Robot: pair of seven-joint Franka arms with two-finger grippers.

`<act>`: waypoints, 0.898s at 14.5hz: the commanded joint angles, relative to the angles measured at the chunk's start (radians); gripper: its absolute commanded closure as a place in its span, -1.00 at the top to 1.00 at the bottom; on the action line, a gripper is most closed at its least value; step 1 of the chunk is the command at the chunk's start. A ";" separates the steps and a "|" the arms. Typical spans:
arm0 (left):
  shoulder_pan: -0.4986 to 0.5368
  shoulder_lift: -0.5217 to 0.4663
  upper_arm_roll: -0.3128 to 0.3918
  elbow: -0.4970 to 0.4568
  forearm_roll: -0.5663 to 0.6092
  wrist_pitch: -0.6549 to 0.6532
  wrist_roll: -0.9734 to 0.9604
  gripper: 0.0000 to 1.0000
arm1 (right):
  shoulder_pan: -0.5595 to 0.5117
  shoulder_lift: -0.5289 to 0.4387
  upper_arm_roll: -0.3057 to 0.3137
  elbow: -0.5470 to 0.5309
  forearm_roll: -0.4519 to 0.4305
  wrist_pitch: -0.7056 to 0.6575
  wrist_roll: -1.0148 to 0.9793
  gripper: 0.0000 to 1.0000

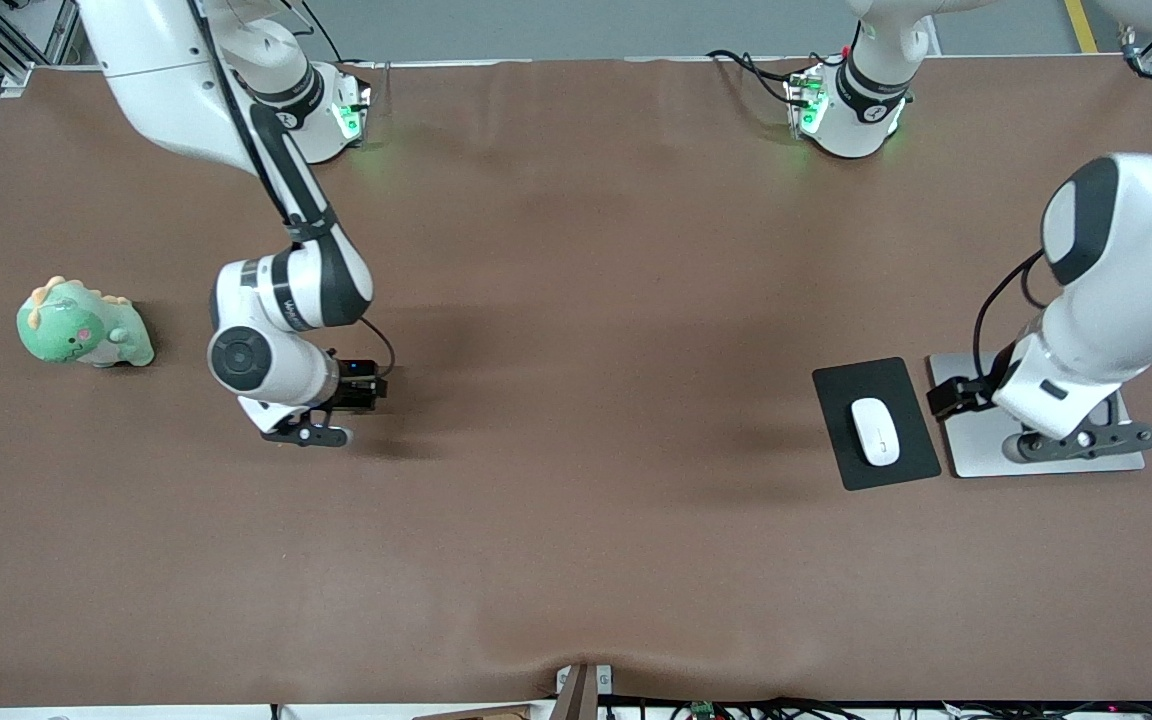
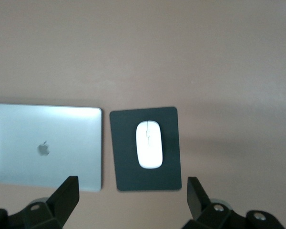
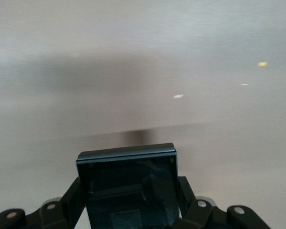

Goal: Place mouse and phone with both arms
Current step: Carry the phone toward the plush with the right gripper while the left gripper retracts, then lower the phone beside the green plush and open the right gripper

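Phone clamped in right jaws, seen only by right wrist; left jaws wide, empty.

- A broad table covered in smooth brown matte cloth fills the scene.
- Grey floor shows above it.
- Soft, even overhead light.

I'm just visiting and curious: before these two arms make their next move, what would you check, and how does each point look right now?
1. Phone gripped by the right end effector: ok, fingers shut on it.
2. Mouse resting on the dark pad: ok.
3. Left end effector empty: ok, fingers open, hanging over the silver laptop.
4. Green plush toy apart from the right arm: ok.
5. Where the phone should be set down: cannot tell.
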 commanded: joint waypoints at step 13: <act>0.008 -0.274 0.016 0.019 -0.158 -0.322 0.092 1.00 | -0.354 -0.154 0.009 -0.291 -0.095 0.147 -0.411 -1.00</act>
